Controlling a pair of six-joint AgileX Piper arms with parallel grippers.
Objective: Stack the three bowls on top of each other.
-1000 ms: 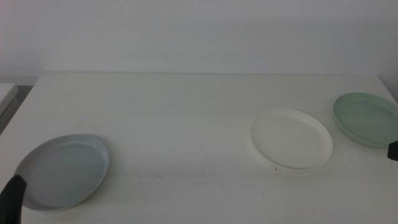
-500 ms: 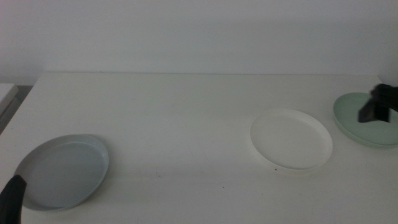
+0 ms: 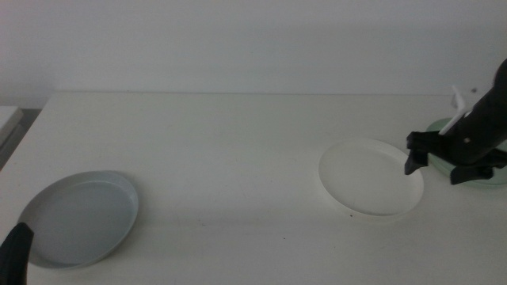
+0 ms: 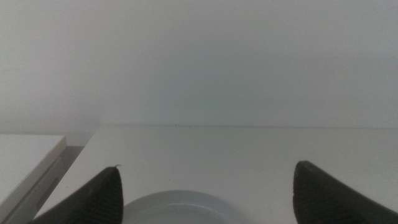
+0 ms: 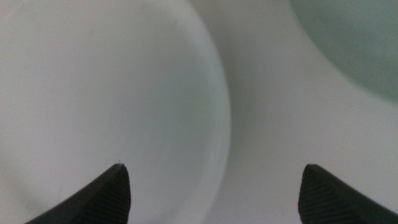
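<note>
Bowls lie apart on the desk [image 3: 238, 134], none stacked yet. The grey-blue bowl [image 3: 79, 218] sits at the near left corner, the white bowl [image 3: 371, 176] right of the middle, the mint green bowl [image 3: 487, 176] at the right edge and mostly hidden behind the right arm. The right gripper [image 3: 440, 165] hangs over the gap between the white and green bowls, jaws spread wide and holding nothing; its wrist view shows the white bowl's rim [image 5: 221, 118] under one jaw and the green bowl [image 5: 354, 43] off to the other side. The left gripper [image 3: 16, 252] waits at the near left corner, jaws wide and empty, with the grey-blue bowl just ahead of it.

All three look like thin, stiff, light plastic with a smooth, probably slippery surface. The low rim seems the only place to pinch, one jaw inside and one outside. No brand, label or writing can be seen on anything
</note>
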